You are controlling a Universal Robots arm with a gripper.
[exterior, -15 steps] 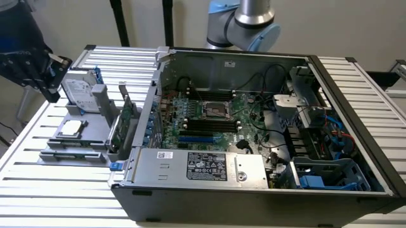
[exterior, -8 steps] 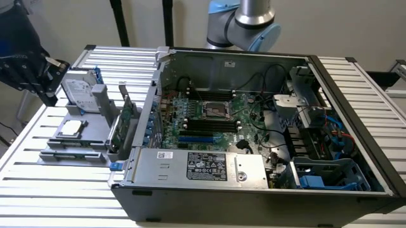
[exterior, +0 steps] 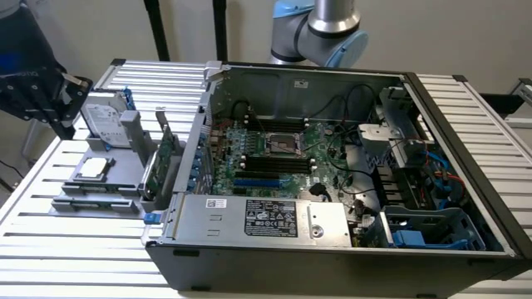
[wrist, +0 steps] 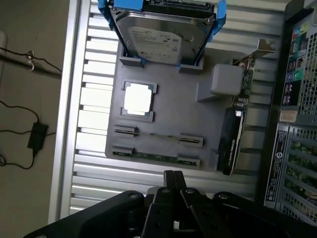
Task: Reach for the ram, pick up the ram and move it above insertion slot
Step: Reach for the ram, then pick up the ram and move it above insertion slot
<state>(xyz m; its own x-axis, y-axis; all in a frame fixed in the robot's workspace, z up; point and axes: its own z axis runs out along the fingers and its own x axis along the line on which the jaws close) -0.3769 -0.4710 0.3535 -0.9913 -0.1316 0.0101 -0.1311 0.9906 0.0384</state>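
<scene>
Wrist view: our claw (wrist: 173,174), pressed together and empty, hovers near the ram (wrist: 153,155) (a thin strip); an off-centre grasp could, we judge, knock it askew.

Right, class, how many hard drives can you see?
1: the hard drive stands in the grey holder beside the computer case; others may be hidden inside the case.

The gripper (wrist: 173,176), fingertips together, hovers over the slatted table (wrist: 94,168) beside a grey fixture plate (wrist: 173,109). The ram (wrist: 154,156) stands on edge along the plate's edge nearest the gripper. Beyond it sit a processor chip (wrist: 137,99) and a hard drive (wrist: 163,34). An expansion card (wrist: 233,144) stands on edge towards the computer case (wrist: 297,148).
</scene>
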